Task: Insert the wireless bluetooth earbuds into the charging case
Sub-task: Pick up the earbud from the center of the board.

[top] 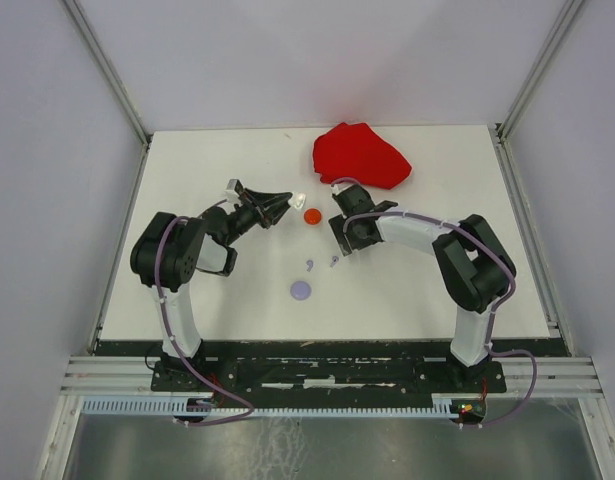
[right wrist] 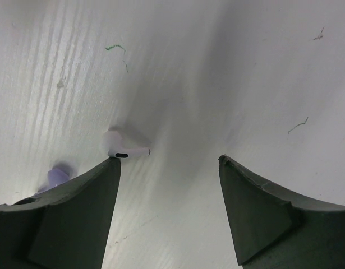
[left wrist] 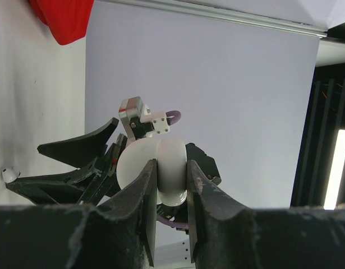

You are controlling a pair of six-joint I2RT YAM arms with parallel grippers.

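My left gripper is shut on a white round charging case, held on edge above the table; the case shows as a white bit at the fingertips. My right gripper stands open, pointing down close over the table. A white earbud lies just beyond its left fingertip, outside the jaws. A lilac earbud lies farther left, partly hidden by that finger. The white earbud also shows in the left wrist view.
A red round case lies between the two grippers. A lilac round case lies nearer the arms' bases. A crumpled red cloth sits at the back of the white table.
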